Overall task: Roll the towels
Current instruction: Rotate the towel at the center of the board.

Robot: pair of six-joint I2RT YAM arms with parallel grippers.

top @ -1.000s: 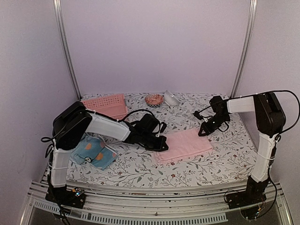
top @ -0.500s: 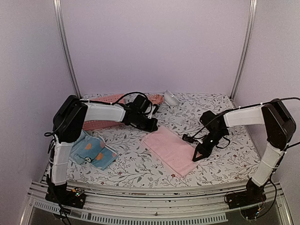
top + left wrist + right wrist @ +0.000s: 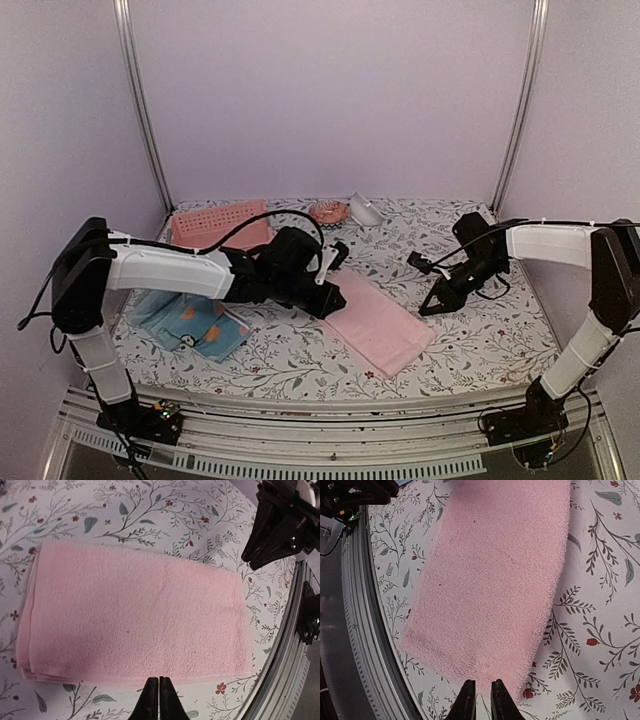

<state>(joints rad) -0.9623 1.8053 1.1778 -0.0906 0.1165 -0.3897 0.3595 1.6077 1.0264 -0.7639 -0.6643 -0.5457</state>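
Observation:
The pink towel (image 3: 378, 325) lies flat and folded on the floral table, slanting from the centre toward the front right. My left gripper (image 3: 328, 306) hovers at its far left end. In the left wrist view its jaws (image 3: 159, 682) stand shut at the edge of the pink towel (image 3: 135, 610) with nothing between them. My right gripper (image 3: 429, 308) hangs just off the towel's right edge. Its jaws (image 3: 482, 685) are a narrow gap apart over the end of the pink towel (image 3: 495, 575), gripping nothing. A blue towel with orange motifs (image 3: 200, 325) lies at the front left, with plain teal cloth (image 3: 148, 306) at its far side.
A pink perforated basket (image 3: 220, 224) sits at the back left. A small orange object (image 3: 327, 212) and a white one (image 3: 365, 210) sit at the back centre. A metal rail (image 3: 330, 440) runs along the table's front edge. Walls close in on three sides.
The pink towel has been swung from lying across the table to slanting. Both grippers have let go of it, and the right one has risen.

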